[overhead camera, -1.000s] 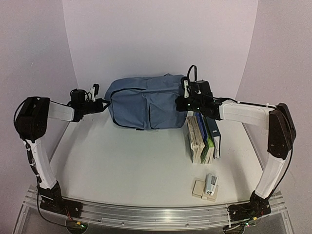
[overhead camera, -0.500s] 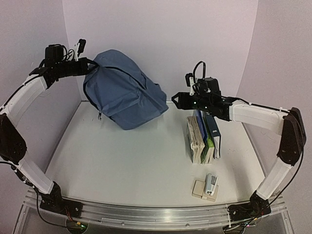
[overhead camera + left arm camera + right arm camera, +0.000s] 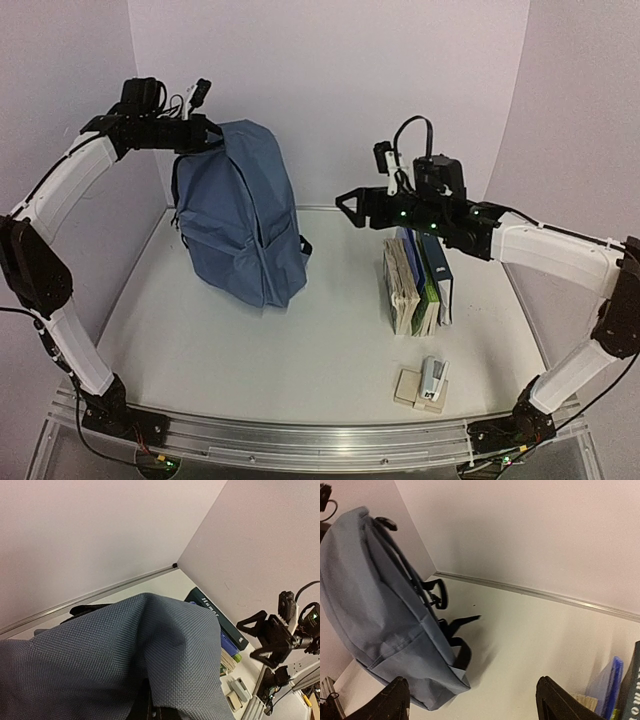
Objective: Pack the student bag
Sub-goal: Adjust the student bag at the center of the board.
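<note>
The student bag is a slate-blue fabric backpack standing upright at the back left of the table, front pockets facing the arms. My left gripper is shut on its top and holds it up. In the left wrist view the bag's fabric drapes over the fingers and hides them. My right gripper hovers open to the right of the bag, apart from it. The right wrist view shows the bag with its dark straps at the back, and its bottom corner and bare table between the open right gripper's fingers.
A row of books stands on edge at the right, under my right arm. A small grey stapler on tan pads lies near the front right. Walls close in at the back and both sides.
The bag lay flat, held from both ends. My left arm has lifted its top, so it now stands upright. My right gripper has opened, let go and drawn away to the right.
</note>
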